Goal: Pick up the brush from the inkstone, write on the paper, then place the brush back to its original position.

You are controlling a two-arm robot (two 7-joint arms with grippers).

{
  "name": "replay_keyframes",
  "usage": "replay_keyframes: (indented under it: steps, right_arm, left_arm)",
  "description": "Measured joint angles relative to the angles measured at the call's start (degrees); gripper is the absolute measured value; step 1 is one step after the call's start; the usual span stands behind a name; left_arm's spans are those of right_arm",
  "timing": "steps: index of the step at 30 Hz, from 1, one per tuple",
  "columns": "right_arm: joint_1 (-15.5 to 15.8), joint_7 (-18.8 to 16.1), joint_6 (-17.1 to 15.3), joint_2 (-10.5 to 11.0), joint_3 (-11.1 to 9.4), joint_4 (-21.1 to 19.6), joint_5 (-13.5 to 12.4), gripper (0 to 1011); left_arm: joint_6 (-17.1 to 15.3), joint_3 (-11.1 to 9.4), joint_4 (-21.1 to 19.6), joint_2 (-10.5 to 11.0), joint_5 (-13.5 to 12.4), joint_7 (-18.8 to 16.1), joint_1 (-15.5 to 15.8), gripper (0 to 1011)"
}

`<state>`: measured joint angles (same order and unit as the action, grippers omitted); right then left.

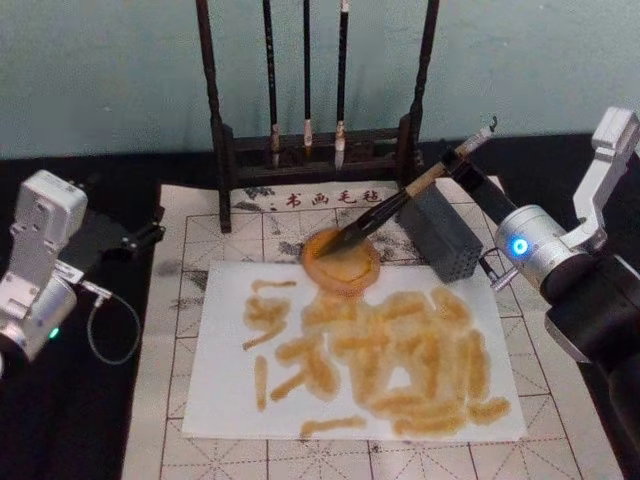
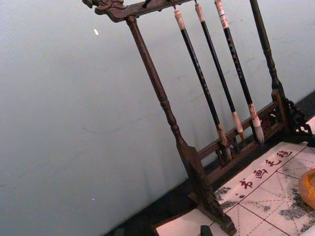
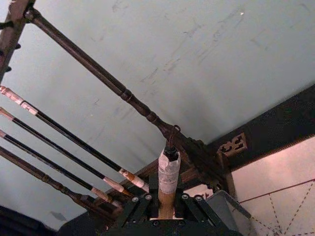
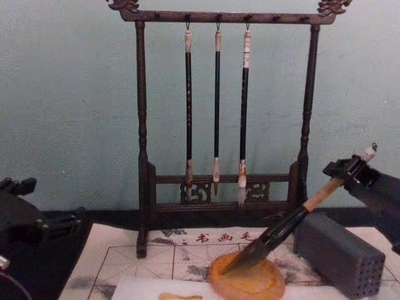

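Note:
The brush (image 1: 400, 205) leans with its dark tip in the round orange inkstone (image 1: 342, 265) and its tan handle rising to the right. My right gripper (image 1: 452, 168) is shut on the upper handle, just below the whitish end cap (image 3: 169, 169). From the chest, the brush (image 4: 294, 225) slants from the inkstone (image 4: 247, 281) up to the right gripper (image 4: 345, 177). The white paper (image 1: 220, 400) lies just in front of the inkstone, covered with several yellow-orange strokes. My left gripper (image 1: 125, 238) is parked at the table's left, off the mat.
A dark wooden rack (image 1: 220, 130) with three thin hanging brushes (image 4: 217, 106) stands behind the inkstone. A grey block with small holes (image 1: 440, 235) sits just right of the inkstone, under the brush handle. The grid-lined mat (image 1: 190, 230) lies under the paper. A thin cable (image 1: 115, 325) loops at the left.

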<state>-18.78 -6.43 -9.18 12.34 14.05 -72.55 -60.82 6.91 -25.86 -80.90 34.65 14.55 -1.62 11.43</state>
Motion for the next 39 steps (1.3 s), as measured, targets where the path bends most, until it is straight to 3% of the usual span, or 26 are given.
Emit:
replay_keyframes:
  steps: [20, 39]
  right_arm:
    - [-0.97, 1.45, 1.2, 0.91, 2.08, 1.84, -1.96, 185]
    - [-0.97, 1.35, 1.13, 0.84, 1.95, 1.82, -1.94, 185]
  left_arm:
    - [0.0, 0.0, 0.0, 0.0, 0.0, 0.0, 0.0, 1001]
    - [0.0, 0.0, 0.0, 0.0, 0.0, 0.0, 0.0, 1001]
